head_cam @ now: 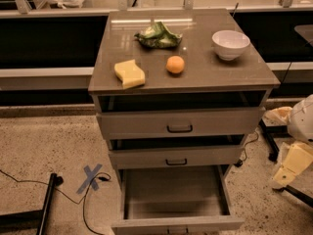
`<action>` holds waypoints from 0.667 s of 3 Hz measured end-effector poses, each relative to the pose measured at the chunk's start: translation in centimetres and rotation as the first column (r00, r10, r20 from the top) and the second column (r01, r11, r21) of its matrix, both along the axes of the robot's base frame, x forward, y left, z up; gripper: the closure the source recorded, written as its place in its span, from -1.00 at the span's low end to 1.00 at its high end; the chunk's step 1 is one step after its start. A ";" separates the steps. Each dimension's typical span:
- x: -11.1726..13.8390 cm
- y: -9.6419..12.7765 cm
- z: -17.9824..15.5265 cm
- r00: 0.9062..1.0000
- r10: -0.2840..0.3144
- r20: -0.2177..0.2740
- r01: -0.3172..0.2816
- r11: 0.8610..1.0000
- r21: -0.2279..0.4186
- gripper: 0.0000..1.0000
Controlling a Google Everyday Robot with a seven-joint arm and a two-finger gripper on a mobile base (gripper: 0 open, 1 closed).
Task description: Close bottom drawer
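My gripper, smooth pale plastic, hangs low right of the cabinet. The bottom drawer looks matt grey inside, the cabinet top glossy, the bowl glazed smooth, the floor rough, speckled.
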State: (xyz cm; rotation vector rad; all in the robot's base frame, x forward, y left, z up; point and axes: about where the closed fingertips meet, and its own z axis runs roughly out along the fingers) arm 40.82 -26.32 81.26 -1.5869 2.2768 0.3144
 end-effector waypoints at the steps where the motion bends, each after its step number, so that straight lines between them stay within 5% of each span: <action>1: -0.8 0.9 -6.8 0.998 -0.023 -0.064 0.032 0.990 0.138 -1.00; 2: -1.2 2.9 -15.7 0.991 0.032 -0.128 0.010 0.951 0.310 -1.00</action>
